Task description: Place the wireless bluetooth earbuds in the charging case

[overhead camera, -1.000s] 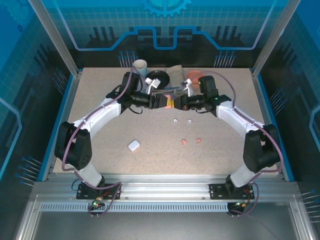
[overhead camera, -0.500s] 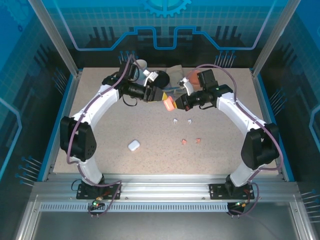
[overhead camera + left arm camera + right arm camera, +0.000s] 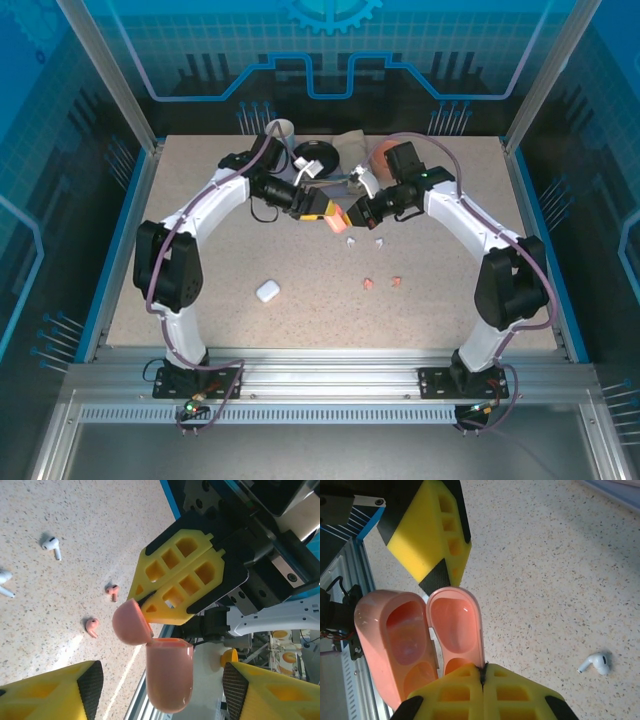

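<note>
A salmon-pink charging case point(image 3: 337, 222) hangs open above the table's middle. My right gripper point(image 3: 484, 675) is shut on the edge of its lid point(image 3: 456, 625), and the body point(image 3: 390, 640) swings beside it with both wells empty. My left gripper point(image 3: 162, 680) is open, its fingers point(image 3: 50, 692) on either side of the case body point(image 3: 169, 675) with a gap on each side. On the table lie two white earbuds point(image 3: 351, 241) point(image 3: 380, 241) and two pink earbuds point(image 3: 369, 283) point(image 3: 397, 281). The pink pair point(image 3: 92, 626) also lies below the case in the left wrist view.
A shut white case point(image 3: 267, 291) lies near the front left. At the back stand a white cup point(image 3: 281, 130), a black round dish point(image 3: 315, 158) and an orange object point(image 3: 385, 154). Blue-edged walls frame the table.
Both grippers have come down and toward the near side with the pink case, closer to the white earbuds. The left arm has drawn its elbow slightly inward and its jaws have narrowed a little.
</note>
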